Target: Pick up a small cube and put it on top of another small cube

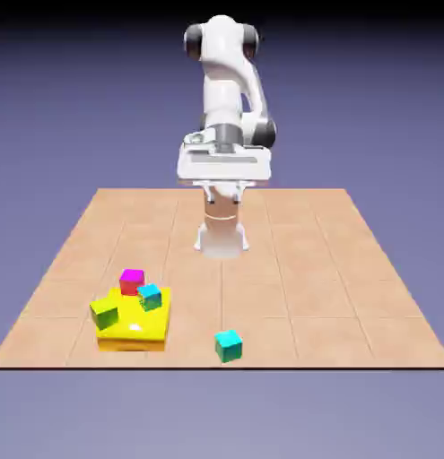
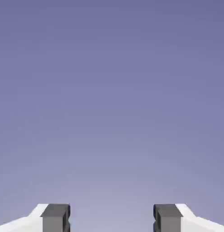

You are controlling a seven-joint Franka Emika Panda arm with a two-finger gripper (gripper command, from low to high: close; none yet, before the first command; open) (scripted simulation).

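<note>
Exterior view: small cube alone on desk, at four o'clock from lime cube on yellow block. End effector spread, empty, well apart. Risk: seizing twin turquoise cube instead, toppling neighbours.

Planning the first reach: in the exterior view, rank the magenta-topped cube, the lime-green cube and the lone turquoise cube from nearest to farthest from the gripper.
From the gripper, open and high by the base:
1. Magenta-topped cube, back of the yellow block.
2. Lone turquoise cube, near the table's front edge.
3. Lime-green cube, the block's left corner.
</note>
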